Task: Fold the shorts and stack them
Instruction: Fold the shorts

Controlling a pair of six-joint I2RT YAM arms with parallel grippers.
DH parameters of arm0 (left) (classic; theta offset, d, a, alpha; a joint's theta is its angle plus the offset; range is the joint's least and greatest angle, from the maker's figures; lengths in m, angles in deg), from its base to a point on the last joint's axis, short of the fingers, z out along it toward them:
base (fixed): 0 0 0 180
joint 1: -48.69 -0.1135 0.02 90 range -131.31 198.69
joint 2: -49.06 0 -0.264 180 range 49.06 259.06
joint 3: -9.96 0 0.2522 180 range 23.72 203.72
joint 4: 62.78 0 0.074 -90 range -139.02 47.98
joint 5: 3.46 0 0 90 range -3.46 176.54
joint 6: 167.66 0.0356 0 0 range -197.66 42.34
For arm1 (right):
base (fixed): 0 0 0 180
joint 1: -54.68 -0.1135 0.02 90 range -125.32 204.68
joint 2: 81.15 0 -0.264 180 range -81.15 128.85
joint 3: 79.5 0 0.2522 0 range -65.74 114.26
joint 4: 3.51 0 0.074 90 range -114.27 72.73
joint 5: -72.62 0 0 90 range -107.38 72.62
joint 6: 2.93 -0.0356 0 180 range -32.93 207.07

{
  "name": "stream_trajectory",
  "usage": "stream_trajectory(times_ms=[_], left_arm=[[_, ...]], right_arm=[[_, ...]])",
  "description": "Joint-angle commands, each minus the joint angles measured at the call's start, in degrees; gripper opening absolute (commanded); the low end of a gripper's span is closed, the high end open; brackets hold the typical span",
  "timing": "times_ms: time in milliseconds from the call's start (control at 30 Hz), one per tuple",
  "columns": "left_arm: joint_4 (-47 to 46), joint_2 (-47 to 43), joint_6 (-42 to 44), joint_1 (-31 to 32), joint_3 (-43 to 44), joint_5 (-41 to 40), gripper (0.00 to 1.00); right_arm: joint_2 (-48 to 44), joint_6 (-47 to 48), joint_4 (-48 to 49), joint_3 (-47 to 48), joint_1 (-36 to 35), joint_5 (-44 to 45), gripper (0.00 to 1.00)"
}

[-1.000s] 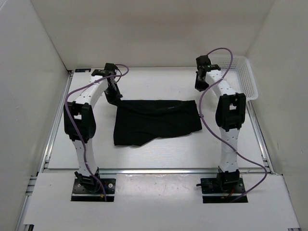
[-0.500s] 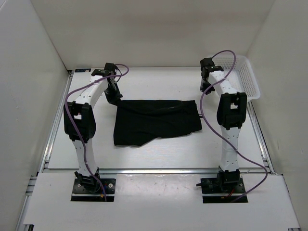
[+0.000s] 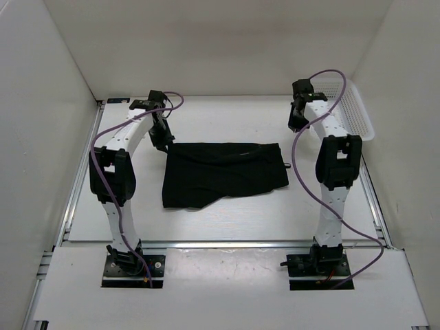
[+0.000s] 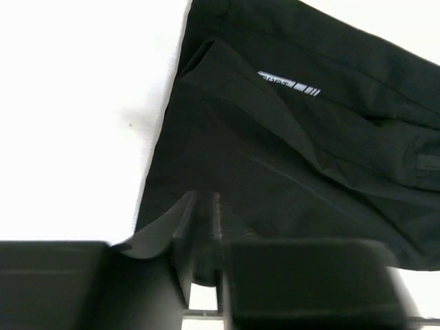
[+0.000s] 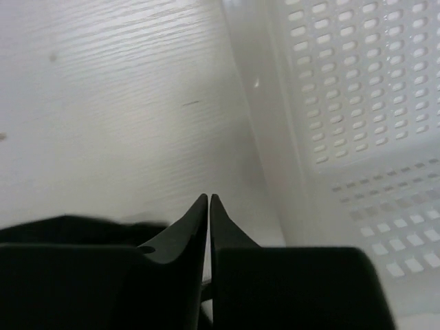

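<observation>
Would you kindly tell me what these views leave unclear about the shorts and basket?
- Left wrist view: the print on the white tag of the black soft fabric shorts is too blurred to read.
- Left wrist view: whether the left gripper pinches cloth; its own dark body hides the fingers' base.
- Top view: the right arm covers part of the white plastic mesh basket.

basket (image 3: 357, 113) blocks back-right corner, table (image 3: 227, 220) seemingly open nearside of shorts (image 3: 223, 172)
</observation>
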Motion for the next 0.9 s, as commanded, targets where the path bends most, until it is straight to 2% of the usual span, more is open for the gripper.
stream_trajectory(times_ms=[0,67,133,167,200,233,267,367,500,700,833,867], left_arm=[[-0.6,-6.4,0.8,0.2,-2.3,0.2,0.28],[-0.1,-9.3,0.8,0.2,-4.3,-0.6,0.36],[-0.1,-11.9,0.3,0.2,-9.0,-1.2,0.54],[-0.1,-14.8,-0.8,0.2,-11.1,-1.2,0.64],[-0.1,-16.6,-1.3,0.2,-13.6,-0.3,0.66],[-1.4,-18.4,-2.9,0.2,-19.1,0.5,0.76],[-1.4,-21.9,-3.8,0.2,-21.9,1.0,0.81],[-2.9,-28.4,-7.6,0.7,-31.6,0.2,0.82],[-5.1,-31.9,-9.0,-0.1,-38.3,0.2,0.82],[-7.0,-26.0,-8.3,-1.2,-36.7,-2.8,0.79],[-10.9,-19.8,-5.4,-3.0,-34.1,-1.4,0.82],[-11.0,-18.3,-4.1,-3.0,-32.9,-1.4,0.86]], right_arm=[[-9.1,-0.5,4.6,-3.1,-0.8,-9.0,0.11],[-12.9,-1.1,5.2,-5.7,-1.6,-11.9,0.24],[-16.9,-1.1,5.8,-7.6,-2.3,-14.2,0.34],[-18.3,-1.1,6.3,-10.2,-3.1,-15.4,0.45],[-19.9,-1.1,6.3,-12.1,-3.1,-16.2,0.5],[-23.5,-1.1,6.9,-14.2,-4.0,-16.8,0.55],[-25.5,-1.1,7.8,-16.6,-4.9,-16.8,0.66],[-33.3,-4.0,9.1,-27.2,-5.5,-17.3,0.78],[-40.9,-7.7,11.5,-43.0,-5.5,-17.3,0.85],[-39.8,-8.6,11.5,-47.6,-5.5,-19.6,0.88],[-41.1,-8.6,11.5,-48.9,-5.5,-19.4,0.89],[-41.1,-8.6,10.9,-48.9,-5.5,-19.4,0.89]])
